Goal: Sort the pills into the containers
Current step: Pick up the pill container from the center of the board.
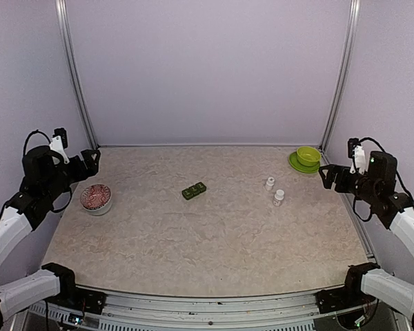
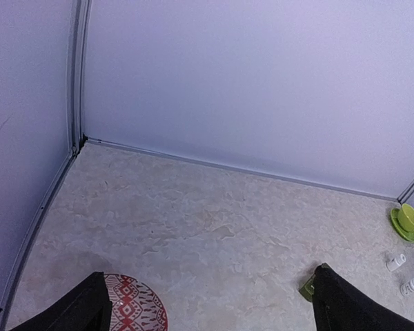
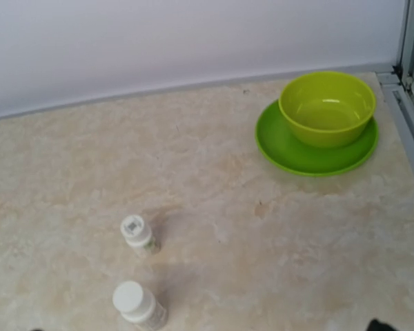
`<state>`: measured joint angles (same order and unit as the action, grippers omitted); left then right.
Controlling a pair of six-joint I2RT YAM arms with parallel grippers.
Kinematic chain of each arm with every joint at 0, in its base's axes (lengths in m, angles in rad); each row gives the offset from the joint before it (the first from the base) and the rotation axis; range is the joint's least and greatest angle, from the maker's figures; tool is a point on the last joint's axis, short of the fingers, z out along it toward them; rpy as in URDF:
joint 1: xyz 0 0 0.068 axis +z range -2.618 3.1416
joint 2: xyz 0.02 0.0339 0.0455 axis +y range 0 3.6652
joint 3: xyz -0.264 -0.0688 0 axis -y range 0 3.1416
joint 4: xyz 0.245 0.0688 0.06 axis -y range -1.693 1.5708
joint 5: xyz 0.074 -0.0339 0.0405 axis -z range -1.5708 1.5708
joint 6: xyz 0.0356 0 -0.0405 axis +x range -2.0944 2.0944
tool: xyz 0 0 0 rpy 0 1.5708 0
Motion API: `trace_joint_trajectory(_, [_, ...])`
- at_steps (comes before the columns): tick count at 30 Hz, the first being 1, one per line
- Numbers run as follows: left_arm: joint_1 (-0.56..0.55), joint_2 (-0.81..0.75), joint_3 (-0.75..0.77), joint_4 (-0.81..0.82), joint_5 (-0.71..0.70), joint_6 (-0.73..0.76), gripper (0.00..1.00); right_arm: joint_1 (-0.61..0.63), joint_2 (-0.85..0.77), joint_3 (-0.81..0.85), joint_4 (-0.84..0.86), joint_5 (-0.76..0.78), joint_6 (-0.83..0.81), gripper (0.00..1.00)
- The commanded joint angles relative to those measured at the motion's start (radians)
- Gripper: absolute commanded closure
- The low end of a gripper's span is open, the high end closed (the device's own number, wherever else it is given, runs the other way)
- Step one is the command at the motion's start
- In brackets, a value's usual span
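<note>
Nearest on the table [image 1: 214,241], a patterned bowl [image 1: 96,198] sits left; the dark green container lies mid-table, contents not visible. The left gripper [image 1: 90,161] and right gripper [image 1: 328,176] hover wide open, empty.

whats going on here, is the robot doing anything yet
Nothing is being handled yet. The left arm and right arm hang at the side edges of the table, jaws open and empty. The dark green three-compartment pill container lies mid-table. To its right stand a white pill bottle and a second bottle. A lime-green bowl on its saucer sits far right, and a red patterned bowl near left.
</note>
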<state>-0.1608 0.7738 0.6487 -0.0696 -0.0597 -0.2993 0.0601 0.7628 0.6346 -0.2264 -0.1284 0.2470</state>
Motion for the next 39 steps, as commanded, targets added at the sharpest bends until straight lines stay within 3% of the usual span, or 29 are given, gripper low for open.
trace_joint_trajectory(1, [0.016, 0.003, 0.043, 0.009, 0.045, -0.020, 0.01, -0.018, 0.002, 0.035, 0.041, -0.022, 0.011, 0.00])
trace_joint_trajectory(16, [0.023, 0.008, 0.063, 0.010, 0.069, -0.034, 0.01, -0.026, 0.062, 0.051, 0.065, -0.071, 0.135, 0.00])
trace_joint_trajectory(28, [0.017, 0.023, 0.082, 0.001, 0.090, -0.058, 0.01, -0.028, 0.034, 0.027, 0.106, -0.130, 0.110, 0.00])
trace_joint_trajectory(37, [-0.068, 0.087, 0.121, -0.040, 0.040, -0.064, 0.01, 0.007, 0.164, 0.073, -0.013, -0.054, 0.057, 0.00])
trace_joint_trajectory(39, [-0.129, 0.107, 0.124, -0.037, 0.011, -0.092, 0.01, 0.040, 0.201, 0.087, -0.037, -0.009, 0.046, 0.00])
